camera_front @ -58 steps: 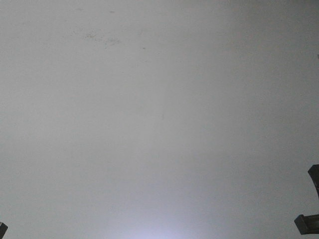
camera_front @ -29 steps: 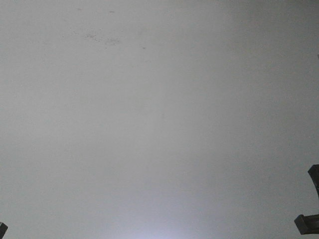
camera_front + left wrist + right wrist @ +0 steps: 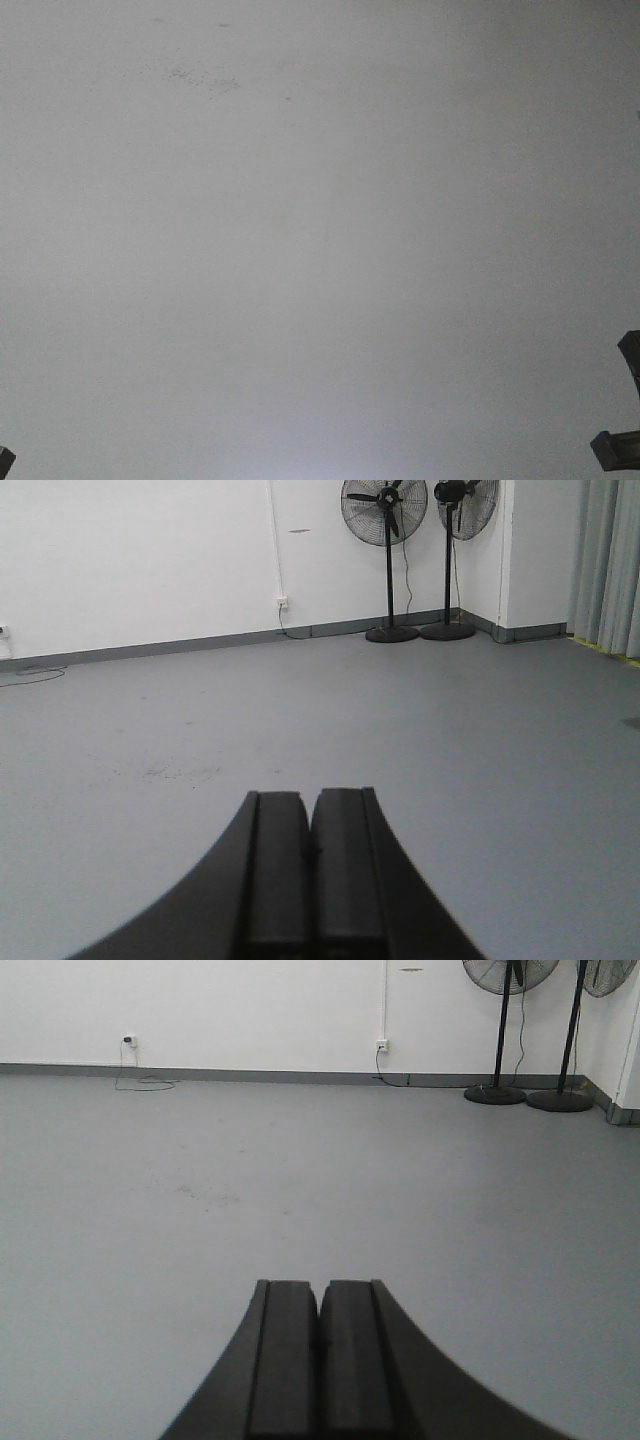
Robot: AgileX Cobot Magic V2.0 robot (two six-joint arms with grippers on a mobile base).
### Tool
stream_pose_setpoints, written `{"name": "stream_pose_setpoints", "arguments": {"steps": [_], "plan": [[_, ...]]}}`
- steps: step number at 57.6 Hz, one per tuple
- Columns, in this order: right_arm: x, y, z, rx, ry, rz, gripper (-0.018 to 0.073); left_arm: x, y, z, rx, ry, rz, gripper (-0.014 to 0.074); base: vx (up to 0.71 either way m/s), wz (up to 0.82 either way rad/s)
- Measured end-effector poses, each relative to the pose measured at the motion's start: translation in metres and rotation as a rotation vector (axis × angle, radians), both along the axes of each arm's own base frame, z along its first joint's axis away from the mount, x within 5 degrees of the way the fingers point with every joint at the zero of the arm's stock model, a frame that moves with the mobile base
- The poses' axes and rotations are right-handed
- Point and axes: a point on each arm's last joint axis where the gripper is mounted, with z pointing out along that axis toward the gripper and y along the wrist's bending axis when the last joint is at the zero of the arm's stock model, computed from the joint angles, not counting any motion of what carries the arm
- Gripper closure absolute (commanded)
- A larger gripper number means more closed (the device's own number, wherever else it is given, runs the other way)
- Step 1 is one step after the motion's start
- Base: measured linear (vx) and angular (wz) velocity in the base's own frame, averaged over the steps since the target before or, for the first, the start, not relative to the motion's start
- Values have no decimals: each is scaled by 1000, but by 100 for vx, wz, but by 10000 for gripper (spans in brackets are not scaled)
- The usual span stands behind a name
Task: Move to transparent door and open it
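The transparent door is out of view in every frame. My left gripper (image 3: 310, 800) is shut, its two black pads pressed together with nothing between them, held low over grey floor. My right gripper (image 3: 320, 1288) is shut the same way and holds nothing. The front view shows only grey floor, with a dark piece of the right arm (image 3: 622, 440) at its lower right edge and a sliver of the left arm (image 3: 5, 462) at the lower left corner.
Two black pedestal fans (image 3: 388, 540) (image 3: 455, 550) stand by the white wall's far corner. A grey curtain (image 3: 608, 565) hangs at the right. Wall sockets (image 3: 383, 1046) with cables sit above the grey skirting. Faint scuff marks (image 3: 200, 78) dot the floor.
The scuff marks on the floor have stayed in place in the front view. Both arms stay where they were.
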Motion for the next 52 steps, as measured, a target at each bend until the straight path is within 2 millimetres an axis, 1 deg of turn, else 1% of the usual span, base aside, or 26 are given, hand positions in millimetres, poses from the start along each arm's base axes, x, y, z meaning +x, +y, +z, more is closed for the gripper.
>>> {"name": "stream_pose_setpoints", "arguments": {"steps": [12,26,52], "plan": [[0,0,0,0,0,0,559,0,0,0,0,0,0,602,20,2],[0,0,0,0,1,0,559,0,0,0,0,0,0,602,32,9],[0,0,0,0,3,0,559,0,0,0,0,0,0,602,36,38]]}}
